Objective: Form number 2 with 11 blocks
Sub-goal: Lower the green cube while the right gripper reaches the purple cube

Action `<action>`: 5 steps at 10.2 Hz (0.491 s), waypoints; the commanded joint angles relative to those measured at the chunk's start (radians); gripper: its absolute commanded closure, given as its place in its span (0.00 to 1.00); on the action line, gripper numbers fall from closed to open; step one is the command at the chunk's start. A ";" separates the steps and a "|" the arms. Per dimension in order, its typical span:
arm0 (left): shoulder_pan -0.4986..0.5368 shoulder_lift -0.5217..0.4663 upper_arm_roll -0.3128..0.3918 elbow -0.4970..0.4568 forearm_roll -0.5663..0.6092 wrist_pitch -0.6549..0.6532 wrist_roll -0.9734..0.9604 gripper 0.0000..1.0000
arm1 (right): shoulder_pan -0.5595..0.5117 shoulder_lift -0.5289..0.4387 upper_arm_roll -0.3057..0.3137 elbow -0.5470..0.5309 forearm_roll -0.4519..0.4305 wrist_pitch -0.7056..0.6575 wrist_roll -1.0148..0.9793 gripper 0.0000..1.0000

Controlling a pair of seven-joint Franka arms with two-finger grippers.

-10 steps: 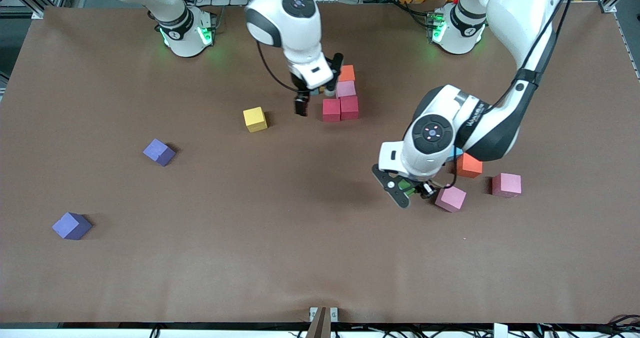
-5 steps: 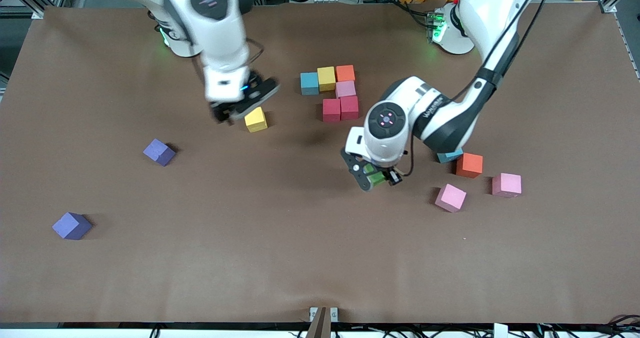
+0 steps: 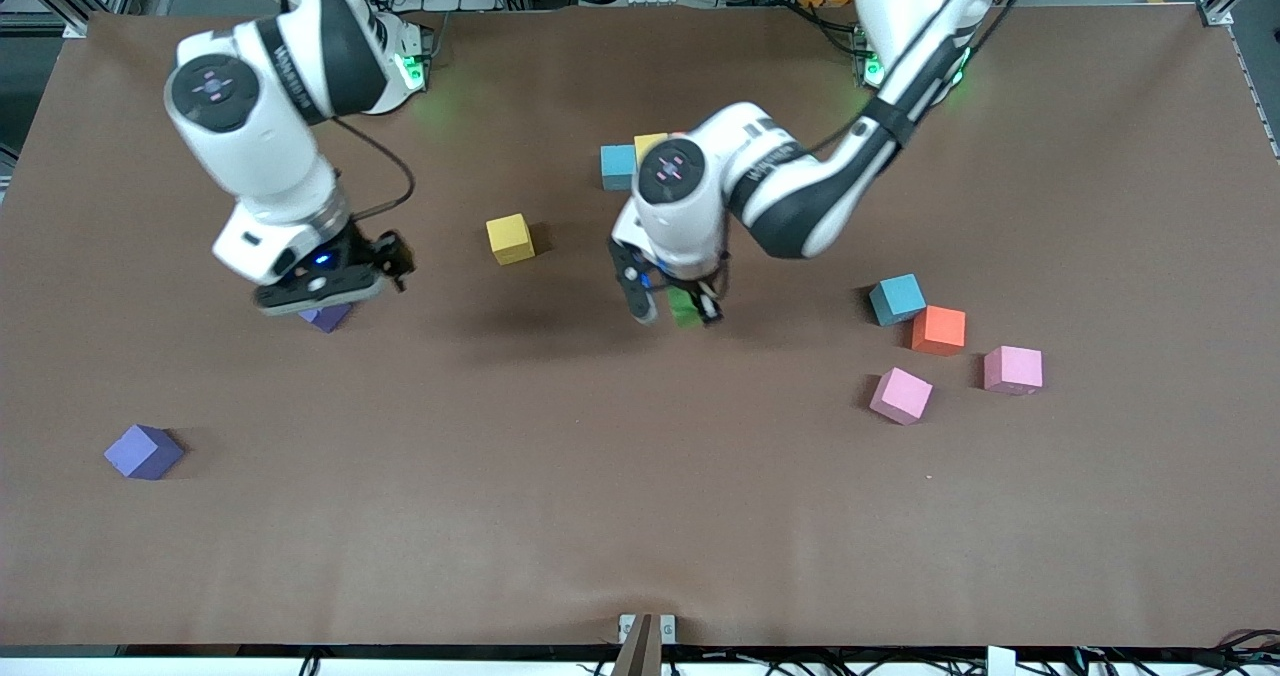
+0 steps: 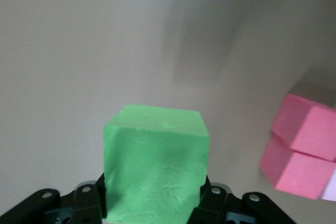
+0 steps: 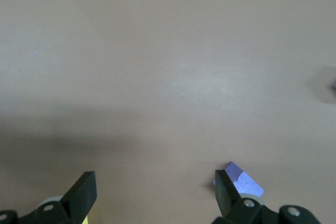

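Blocks for the number 2 (image 3: 625,159) sit only partly laid, mostly hidden under my left arm. My left claw (image 3: 672,309) grips the green block (image 3: 684,307) over bare bench near it (placing remains). My right claw (image 3: 318,291), spread wide, hovers over a purple block (image 3: 325,317).

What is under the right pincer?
Under the open right pincer a purple block lies on the table; only its near edge shows in the front view, the rest is covered.
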 commanded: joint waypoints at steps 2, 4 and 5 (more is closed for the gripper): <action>-0.119 0.029 0.012 0.010 0.000 0.001 0.021 0.93 | -0.229 0.033 0.019 0.016 0.013 0.014 0.033 0.00; -0.151 0.054 0.009 0.006 0.023 0.018 0.095 0.93 | -0.324 0.056 0.018 0.015 0.014 0.005 0.042 0.00; -0.183 0.057 0.009 0.005 0.015 0.027 0.094 0.93 | -0.375 0.073 0.018 0.013 0.014 0.006 0.094 0.00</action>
